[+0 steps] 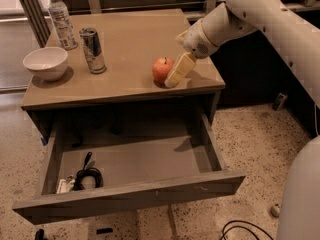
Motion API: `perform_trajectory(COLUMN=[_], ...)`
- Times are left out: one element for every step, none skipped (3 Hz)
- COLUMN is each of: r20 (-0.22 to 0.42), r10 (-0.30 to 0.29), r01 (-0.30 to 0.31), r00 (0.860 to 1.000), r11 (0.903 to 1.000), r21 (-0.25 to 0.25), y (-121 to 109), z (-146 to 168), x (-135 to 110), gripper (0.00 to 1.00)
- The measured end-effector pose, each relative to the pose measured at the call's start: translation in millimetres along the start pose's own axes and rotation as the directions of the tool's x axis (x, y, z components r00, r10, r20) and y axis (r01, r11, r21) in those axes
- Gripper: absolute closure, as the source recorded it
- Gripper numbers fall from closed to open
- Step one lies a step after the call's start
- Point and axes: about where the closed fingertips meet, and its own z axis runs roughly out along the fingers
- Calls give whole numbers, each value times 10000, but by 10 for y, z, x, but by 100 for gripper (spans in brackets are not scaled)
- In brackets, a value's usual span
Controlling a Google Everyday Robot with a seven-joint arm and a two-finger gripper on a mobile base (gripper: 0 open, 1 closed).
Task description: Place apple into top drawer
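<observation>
The red-orange apple (161, 69) sits on the tabletop (130, 44) near its front right edge. My gripper (172, 79), cream-coloured at the end of the white arm, reaches down from the upper right and is right against the apple's right side, its tip a little above the tabletop. The top drawer (125, 196) is pulled wide open below the table, and its smooth grey inside faces up. The apple is outside the drawer, above its back right part.
A white bowl (45, 62), a drink can (93, 50) and a plastic water bottle (59, 18) stand on the table's left side. A coiled black cable (86, 176) lies in the drawer's front left corner. More cables lie on the speckled floor at the lower right.
</observation>
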Motion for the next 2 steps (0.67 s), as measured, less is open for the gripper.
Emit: perform_trajectory(r20=[-66,-42], r10=[38,95], r01=[-40,-97], r00=[10000,9999], r11=[9998,9991], r21=[-212,-407], y=[-36,-64], z=[162,299], x=[17,8], gripper=[0,0])
